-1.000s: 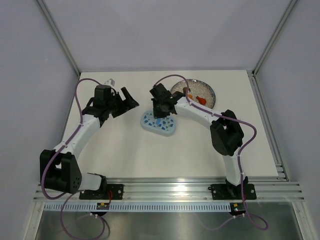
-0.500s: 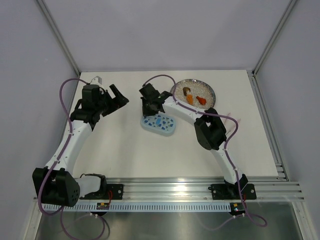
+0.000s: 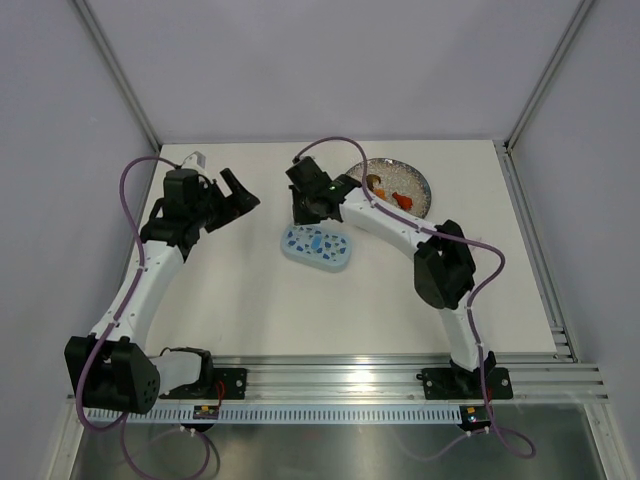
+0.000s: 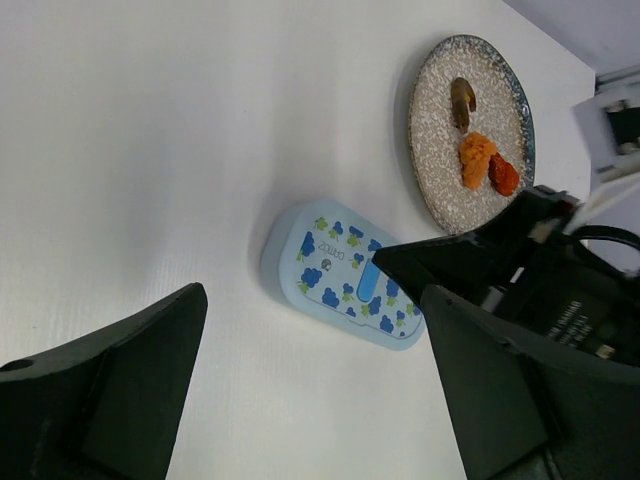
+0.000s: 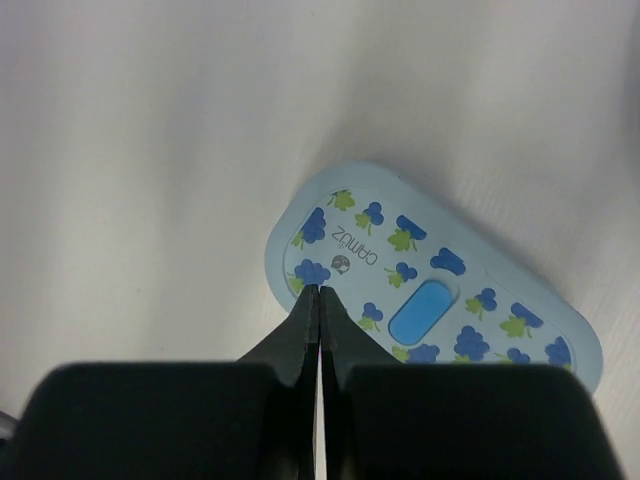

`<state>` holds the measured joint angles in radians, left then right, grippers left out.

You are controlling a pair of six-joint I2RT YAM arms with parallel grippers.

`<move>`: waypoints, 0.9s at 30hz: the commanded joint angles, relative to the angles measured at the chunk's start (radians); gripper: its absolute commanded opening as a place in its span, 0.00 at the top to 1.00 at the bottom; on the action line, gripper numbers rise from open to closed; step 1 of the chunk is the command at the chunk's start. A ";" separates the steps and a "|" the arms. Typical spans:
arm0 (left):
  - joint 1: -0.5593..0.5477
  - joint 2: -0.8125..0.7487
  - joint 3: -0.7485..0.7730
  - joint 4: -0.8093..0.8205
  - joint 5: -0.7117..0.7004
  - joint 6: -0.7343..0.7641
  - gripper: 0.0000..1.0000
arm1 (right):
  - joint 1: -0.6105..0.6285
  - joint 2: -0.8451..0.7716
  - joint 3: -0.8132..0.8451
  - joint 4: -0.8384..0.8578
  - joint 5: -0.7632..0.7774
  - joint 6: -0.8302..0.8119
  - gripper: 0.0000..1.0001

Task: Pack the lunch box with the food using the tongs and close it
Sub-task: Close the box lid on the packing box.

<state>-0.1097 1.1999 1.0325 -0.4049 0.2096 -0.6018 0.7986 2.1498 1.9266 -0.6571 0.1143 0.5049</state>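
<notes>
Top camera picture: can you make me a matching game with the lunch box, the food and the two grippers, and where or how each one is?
Things:
1. lunch box
2. food
3. left gripper
4. right gripper

Where or how:
A. shut tight
B. on the plate
C. wide open, holding nothing
D. on the table, blue pattern facing up

Pairs: 1-D, 2-B, 3-C, 4-A
</notes>
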 commanded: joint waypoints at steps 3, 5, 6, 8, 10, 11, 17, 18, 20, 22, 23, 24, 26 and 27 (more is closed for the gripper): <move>-0.007 0.046 0.011 0.084 0.120 0.004 0.09 | 0.010 -0.117 -0.165 0.049 0.024 0.018 1.00; -0.007 0.056 0.006 0.095 0.129 -0.001 0.09 | 0.010 -0.100 -0.208 0.080 0.001 0.044 1.00; -0.007 0.066 0.005 0.098 0.135 -0.001 0.09 | 0.010 -0.091 -0.227 0.086 -0.020 0.050 1.00; -0.007 0.070 0.006 0.098 0.137 -0.001 0.09 | 0.010 -0.059 -0.281 0.120 -0.037 0.067 1.00; -0.007 0.075 0.009 0.100 0.143 -0.001 0.09 | 0.010 -0.030 -0.285 0.105 -0.047 0.067 1.00; -0.008 0.076 0.011 0.100 0.143 -0.001 0.09 | 0.010 -0.030 -0.285 0.100 -0.050 0.066 1.00; -0.015 0.095 0.008 0.124 0.169 -0.016 0.09 | 0.010 -0.172 -0.287 0.074 0.020 0.037 1.00; -0.016 0.099 0.008 0.126 0.175 -0.019 0.09 | 0.010 -0.195 -0.276 0.062 0.034 0.034 1.00; -0.025 0.112 0.008 0.136 0.183 -0.024 0.09 | 0.002 -0.246 -0.265 0.047 0.074 0.018 1.00; -0.030 0.119 0.012 0.143 0.192 -0.029 0.09 | -0.010 -0.290 -0.270 0.039 0.085 0.017 1.00; -0.031 0.125 0.014 0.141 0.194 -0.029 0.09 | -0.027 -0.301 -0.288 0.045 0.094 0.017 1.00; -0.033 0.125 0.015 0.141 0.197 -0.027 0.09 | -0.038 -0.315 -0.299 0.048 0.097 0.017 1.00; -0.035 0.130 0.020 0.141 0.200 -0.027 0.09 | -0.061 -0.317 -0.334 0.050 0.088 0.021 1.00; -0.035 0.130 0.021 0.143 0.203 -0.027 0.09 | -0.077 -0.315 -0.350 0.056 0.085 0.026 1.00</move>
<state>-0.1394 1.3266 1.0321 -0.3187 0.3717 -0.6224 0.7677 1.8629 1.6211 -0.5964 0.1596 0.5385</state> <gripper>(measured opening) 0.914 0.007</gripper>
